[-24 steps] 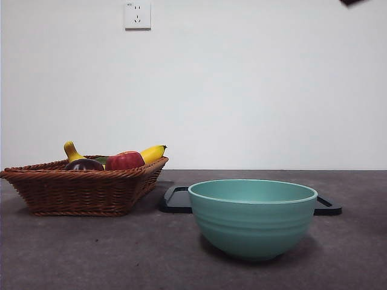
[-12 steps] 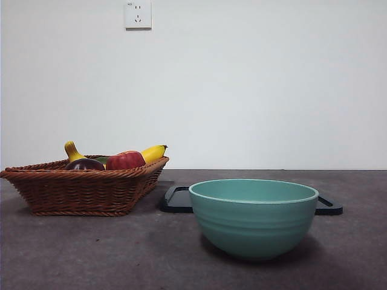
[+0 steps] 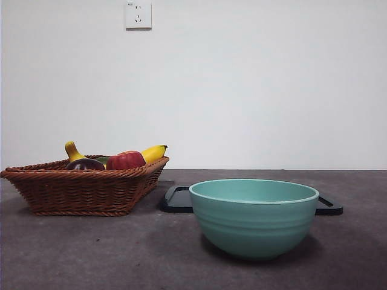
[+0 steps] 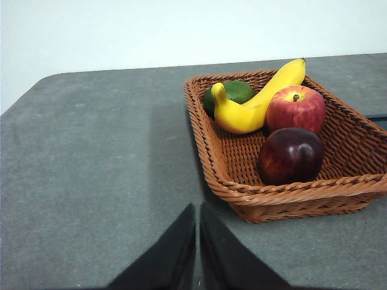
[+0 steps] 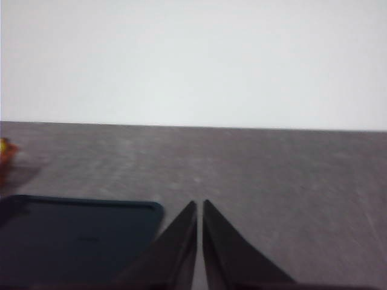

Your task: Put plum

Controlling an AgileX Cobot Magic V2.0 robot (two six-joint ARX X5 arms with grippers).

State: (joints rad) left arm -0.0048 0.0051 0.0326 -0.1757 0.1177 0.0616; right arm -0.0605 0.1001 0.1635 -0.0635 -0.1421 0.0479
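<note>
The plum (image 4: 291, 155) lies inside the wicker basket (image 4: 290, 196), against the basket's near wall as the left wrist camera sees it, dark purple and glossy. Just beside it in the basket sits a red apple (image 4: 296, 108), and past the apple a yellow banana (image 4: 257, 101) stretches across the basket, with a green fruit (image 4: 233, 92) tucked behind it in the far corner. In the front view the plum (image 3: 84, 164) shows only as a dark dome above the basket (image 3: 84, 187) rim, next to the apple (image 3: 125, 161) and the banana (image 3: 153, 153).

The left gripper (image 4: 198, 241) hangs over the bare grey worktop (image 4: 91, 181) just beside the basket, its jaws pressed together with only a thin slit between them, holding nothing. The right gripper (image 5: 200, 241) is well apart from the basket, by the corner of a dark tray (image 5: 72, 238), its jaws likewise closed and empty.

A teal bowl (image 3: 254, 217) stands on the worktop to the side of the basket, in front of the tray (image 3: 176, 199).
</note>
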